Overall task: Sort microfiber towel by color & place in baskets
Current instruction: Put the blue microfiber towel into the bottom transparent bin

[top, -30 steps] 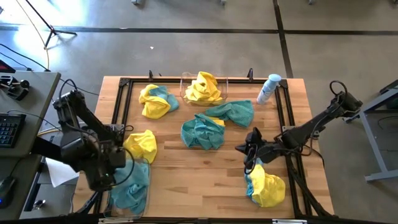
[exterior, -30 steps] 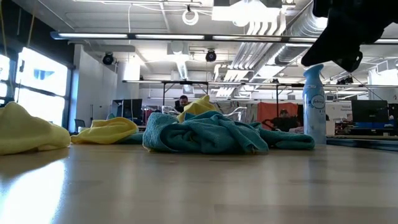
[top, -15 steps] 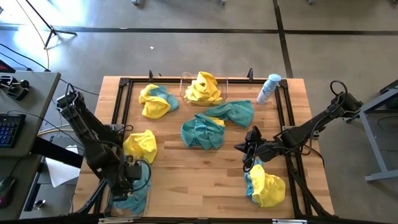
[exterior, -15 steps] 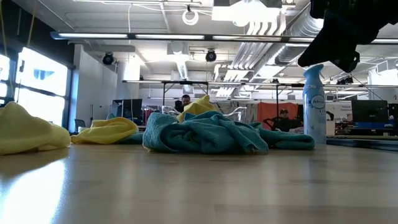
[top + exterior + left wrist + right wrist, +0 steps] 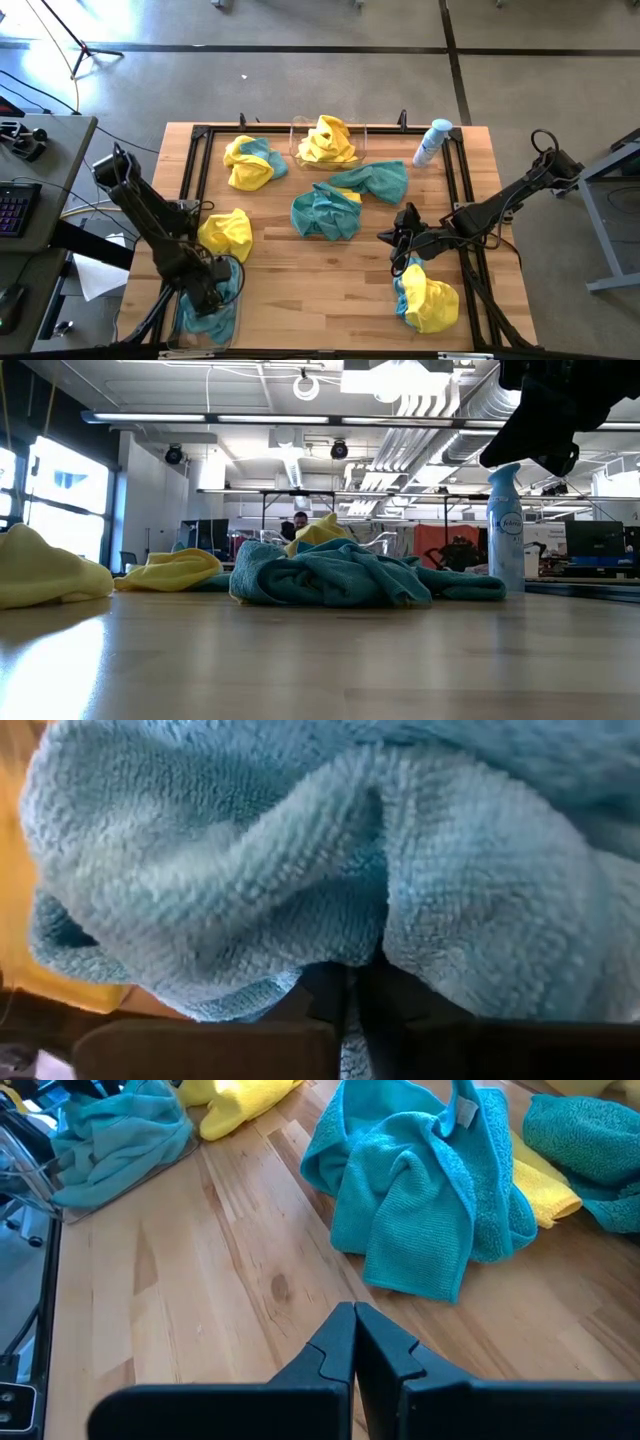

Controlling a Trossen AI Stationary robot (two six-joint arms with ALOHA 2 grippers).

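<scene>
The left pincer (image 5: 212, 290) pinches narrowly on a fuzzy, rumpled teal microfiber towel (image 5: 330, 870) inside the clear plastic rectangular basket (image 5: 182, 318); the right pincer (image 5: 355, 1342) hovers fully closed over the wooden worktop (image 5: 230, 1310).

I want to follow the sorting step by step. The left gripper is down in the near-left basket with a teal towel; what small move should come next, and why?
Probably open the left gripper and lift away: its fingers pinch the teal towel, which already lies inside the clear basket.
</scene>
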